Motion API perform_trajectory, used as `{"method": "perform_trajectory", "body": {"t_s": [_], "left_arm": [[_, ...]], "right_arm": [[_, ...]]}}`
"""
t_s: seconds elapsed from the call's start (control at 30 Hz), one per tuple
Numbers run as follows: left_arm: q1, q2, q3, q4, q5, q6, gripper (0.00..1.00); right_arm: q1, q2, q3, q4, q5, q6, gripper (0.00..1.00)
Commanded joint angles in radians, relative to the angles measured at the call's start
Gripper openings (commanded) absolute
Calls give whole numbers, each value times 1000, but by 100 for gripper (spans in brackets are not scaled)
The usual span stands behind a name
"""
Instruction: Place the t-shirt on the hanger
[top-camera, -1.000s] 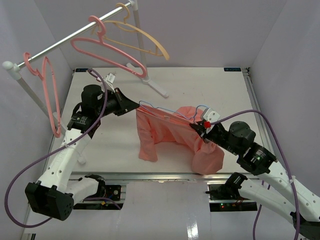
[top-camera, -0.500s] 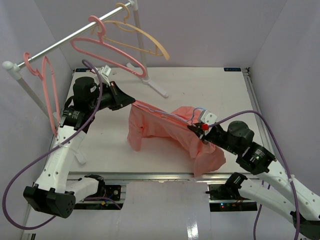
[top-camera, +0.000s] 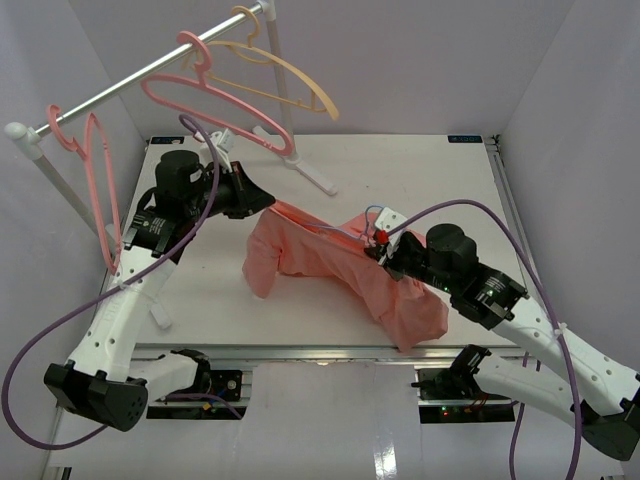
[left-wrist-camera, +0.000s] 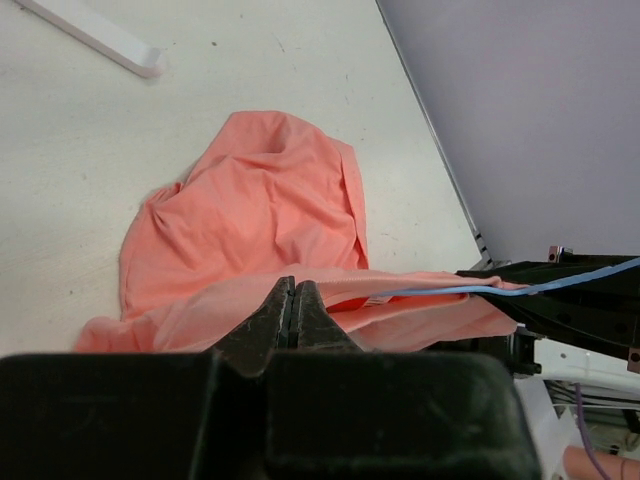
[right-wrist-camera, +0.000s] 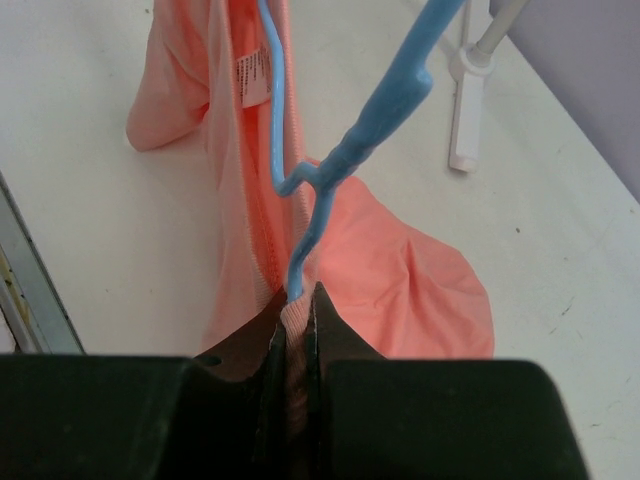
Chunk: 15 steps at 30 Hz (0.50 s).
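The salmon-pink t-shirt (top-camera: 320, 262) hangs stretched between my two grippers above the table, with its ends drooping onto the surface. My left gripper (top-camera: 270, 204) is shut on the shirt's left edge; in the left wrist view its jaws (left-wrist-camera: 293, 290) are pressed together against the cloth (left-wrist-camera: 250, 210). My right gripper (top-camera: 378, 250) is shut on a fold of the shirt (right-wrist-camera: 390, 270), and the thin light-blue hanger (right-wrist-camera: 320, 190) runs into the same pinch (right-wrist-camera: 297, 300). The hanger's wire (top-camera: 352, 231) lies along the shirt's top edge and shows again in the left wrist view (left-wrist-camera: 520, 291).
A white rail (top-camera: 130, 90) at the back left carries two thick pink hangers (top-camera: 215, 110) and a pale orange hanger (top-camera: 285, 72). The rail's white foot (top-camera: 318, 180) lies on the table behind the shirt. Grey walls close in on both sides.
My right gripper has moved left and farther from the front edge, carrying shirt and hanger. The left gripper rose toward the back. The shirt's left fold has swung left.
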<state>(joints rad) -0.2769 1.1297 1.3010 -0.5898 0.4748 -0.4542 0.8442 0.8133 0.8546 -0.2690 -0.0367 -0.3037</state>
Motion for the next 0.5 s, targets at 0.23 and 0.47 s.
{"method": "perform_trajectory", "body": {"t_s": [0.23, 0.47], "left_arm": [[-269, 57, 34, 112, -257, 13, 0], [-445, 119, 52, 130, -317, 18, 0]], "right_arm": [[-4, 87, 74, 5, -42, 113, 8], [1, 107, 57, 65, -24, 130, 8]]}}
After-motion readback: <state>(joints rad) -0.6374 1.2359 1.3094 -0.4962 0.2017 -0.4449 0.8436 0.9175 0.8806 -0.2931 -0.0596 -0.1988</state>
